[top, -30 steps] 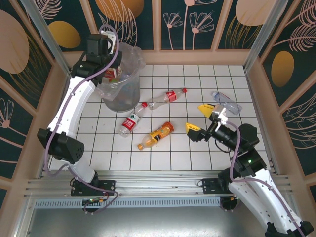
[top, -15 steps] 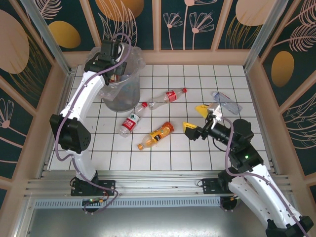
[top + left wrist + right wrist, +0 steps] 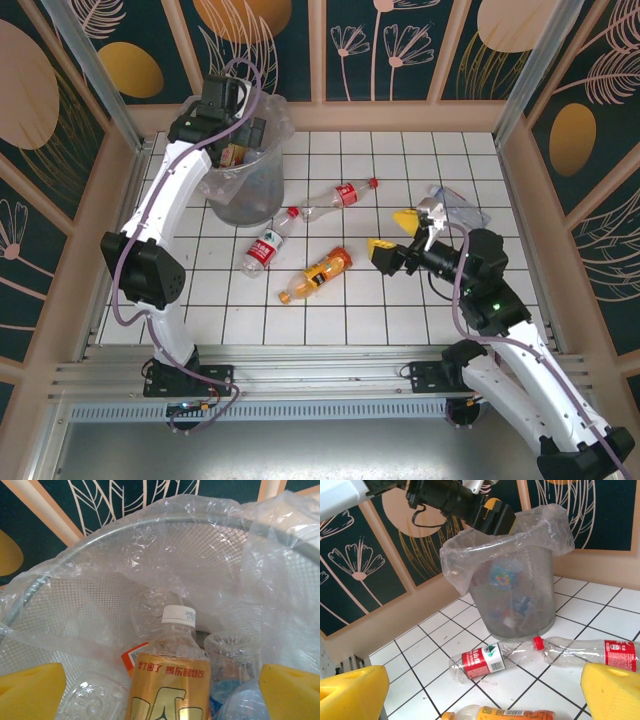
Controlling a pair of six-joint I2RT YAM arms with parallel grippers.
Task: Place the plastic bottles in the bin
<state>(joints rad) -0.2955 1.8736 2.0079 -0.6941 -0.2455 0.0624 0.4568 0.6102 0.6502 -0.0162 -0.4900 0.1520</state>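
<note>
The bin point(image 3: 250, 190) stands at the table's back left, several plastic bottles inside. My left gripper point(image 3: 240, 133) hangs open over its mouth. In the left wrist view the yellow fingertips point(image 3: 31, 691) stand wide apart, and a gold-labelled, white-capped bottle point(image 3: 170, 677) lies loose between them inside the bin point(image 3: 100, 600). On the tiles lie a red-labelled bottle point(image 3: 264, 247), a long red-capped bottle point(image 3: 338, 196), an orange bottle point(image 3: 318, 275) and a clear bottle point(image 3: 460, 207). My right gripper point(image 3: 393, 236) is open, right of the orange bottle point(image 3: 505, 714), facing the red-labelled bottle point(image 3: 485, 660) and the bin point(image 3: 520, 580).
Low wooden walls with patterned panels ring the white tiled table point(image 3: 330, 310). The long red-capped bottle point(image 3: 590, 652) lies close by the bin's foot. Both arm bases sit at the near edge, on a metal rail point(image 3: 320, 375).
My left gripper's jaws have spread wide over the bin, letting go of the bottle. My right gripper has shifted a little left, toward the orange bottle.
</note>
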